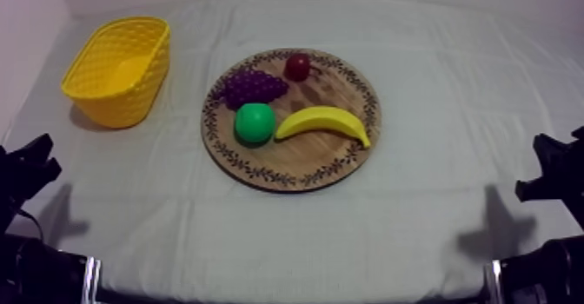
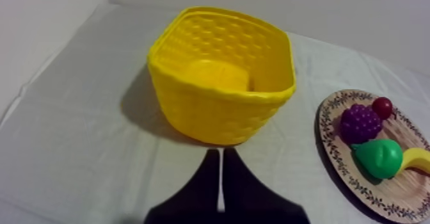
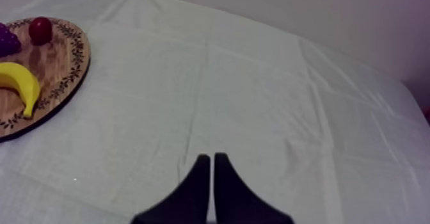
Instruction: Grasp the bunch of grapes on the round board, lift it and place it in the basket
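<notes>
Both jaws far from grapes (image 1: 252,87)

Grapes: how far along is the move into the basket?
Nothing done: the grapes lie on the board, none in the basket. Nothing in hand: left gripper and right gripper are shut on nothing, away from the board. Remaining: grasp, carry, drop.

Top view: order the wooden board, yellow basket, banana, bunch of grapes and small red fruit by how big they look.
Largest to smallest:
1. round wooden board with a patterned rim
2. yellow woven basket
3. curved yellow banana
4. purple bunch of grapes
5. small red fruit
</notes>
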Action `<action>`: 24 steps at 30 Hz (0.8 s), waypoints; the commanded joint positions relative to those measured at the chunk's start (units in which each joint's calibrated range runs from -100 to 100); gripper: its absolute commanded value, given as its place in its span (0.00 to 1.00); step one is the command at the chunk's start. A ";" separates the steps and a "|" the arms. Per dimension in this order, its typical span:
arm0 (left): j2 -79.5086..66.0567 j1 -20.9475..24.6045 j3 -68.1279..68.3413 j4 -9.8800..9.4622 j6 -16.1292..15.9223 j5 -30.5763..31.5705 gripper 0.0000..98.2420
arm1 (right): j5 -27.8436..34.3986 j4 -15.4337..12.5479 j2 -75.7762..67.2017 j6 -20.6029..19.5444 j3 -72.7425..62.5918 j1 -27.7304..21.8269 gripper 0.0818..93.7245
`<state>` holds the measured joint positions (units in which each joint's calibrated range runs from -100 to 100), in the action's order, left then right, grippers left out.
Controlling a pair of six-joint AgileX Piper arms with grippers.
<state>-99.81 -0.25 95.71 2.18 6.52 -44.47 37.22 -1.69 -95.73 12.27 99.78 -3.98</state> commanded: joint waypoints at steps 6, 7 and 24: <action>-0.02 -1.25 3.40 -4.11 -9.59 9.38 0.00 | -0.04 0.01 -0.02 0.02 -0.01 0.00 0.00; -0.02 -1.16 3.40 -4.11 -9.59 9.38 0.00 | -0.04 0.01 -0.02 0.02 -0.01 0.00 0.00; 3.89 -1.28 1.20 -3.76 -8.70 12.55 0.00 | -0.04 0.01 -0.02 0.02 -0.01 0.00 0.00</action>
<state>-97.21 -1.48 97.56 -1.61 -2.19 -31.95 37.22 -1.69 -95.73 12.27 99.78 -3.98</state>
